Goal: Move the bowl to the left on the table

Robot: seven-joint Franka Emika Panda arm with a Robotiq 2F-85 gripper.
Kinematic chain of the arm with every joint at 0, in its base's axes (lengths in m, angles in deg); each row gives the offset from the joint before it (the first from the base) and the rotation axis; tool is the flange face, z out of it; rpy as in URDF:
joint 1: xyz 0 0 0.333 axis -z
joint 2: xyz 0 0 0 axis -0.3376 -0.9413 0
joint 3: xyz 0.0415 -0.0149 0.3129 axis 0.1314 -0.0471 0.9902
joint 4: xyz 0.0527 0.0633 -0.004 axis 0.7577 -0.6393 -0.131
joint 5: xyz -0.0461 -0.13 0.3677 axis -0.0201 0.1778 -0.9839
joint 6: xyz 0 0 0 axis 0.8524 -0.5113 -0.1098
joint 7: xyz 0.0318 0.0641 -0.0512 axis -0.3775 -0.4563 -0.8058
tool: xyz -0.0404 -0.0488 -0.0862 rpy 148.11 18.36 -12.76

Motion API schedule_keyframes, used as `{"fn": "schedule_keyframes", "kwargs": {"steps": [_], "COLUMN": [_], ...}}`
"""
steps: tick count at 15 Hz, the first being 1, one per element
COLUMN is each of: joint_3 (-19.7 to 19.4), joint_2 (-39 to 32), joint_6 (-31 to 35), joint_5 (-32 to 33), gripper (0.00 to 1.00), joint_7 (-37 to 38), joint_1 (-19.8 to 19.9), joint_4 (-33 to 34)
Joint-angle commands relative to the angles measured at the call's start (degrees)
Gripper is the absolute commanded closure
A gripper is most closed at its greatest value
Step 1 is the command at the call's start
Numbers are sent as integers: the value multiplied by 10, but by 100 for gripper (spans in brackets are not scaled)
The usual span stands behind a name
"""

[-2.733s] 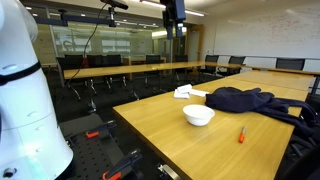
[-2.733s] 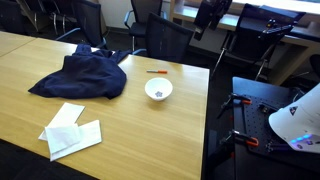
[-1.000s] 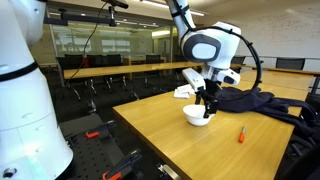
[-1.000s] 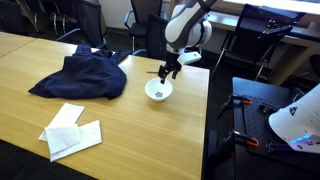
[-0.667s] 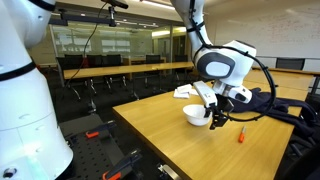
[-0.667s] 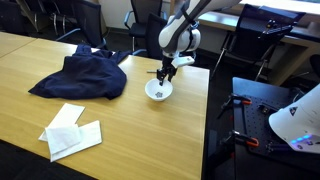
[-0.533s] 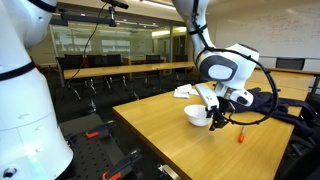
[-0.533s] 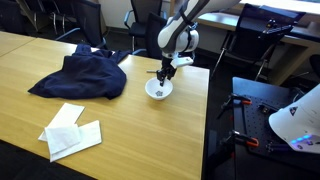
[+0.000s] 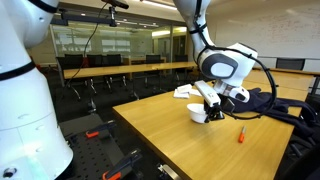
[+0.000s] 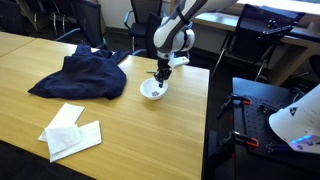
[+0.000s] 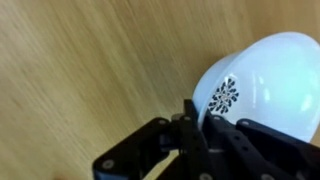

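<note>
**A:** The hand (image 10: 160, 81) is down on the bowl (image 10: 150, 91), fingers clamped on its rim. In the wrist view, the bowl (image 11: 265, 80) spreads out to one side of the grip.

**B:** Where's the bowl sitting?

**A:** On the bench (image 10: 150, 140), near the dark jacket (image 10: 85, 75) and the orange pen (image 9: 240, 133). It's round, so there's no long axis to mind.

**B:** Count?

**A:** One bowl, one pen, one jacket, and what looks like two papers (image 10: 72, 132). One arm.

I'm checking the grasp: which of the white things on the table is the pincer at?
The white bowl: the pincer grips its rim. The white papers lie overlapping, untouched, near the dark cloth.
</note>
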Motion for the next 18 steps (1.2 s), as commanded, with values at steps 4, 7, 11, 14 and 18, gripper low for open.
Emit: {"fn": "schedule_keyframes", "kwargs": {"steps": [4, 7, 11, 14, 18], "joint_3": [12, 37, 61, 111, 137], "joint_2": [51, 65, 56, 37, -1], "joint_6": [21, 15, 28, 42, 51], "joint_5": [75, 100, 145, 115, 119], "gripper": [98, 98, 98, 98, 98], "joint_7": [-41, -80, -130, -205, -249], "joint_1": [-39, -59, -83, -56, -46], "joint_4": [-45, -65, -75, -72, -63]}}
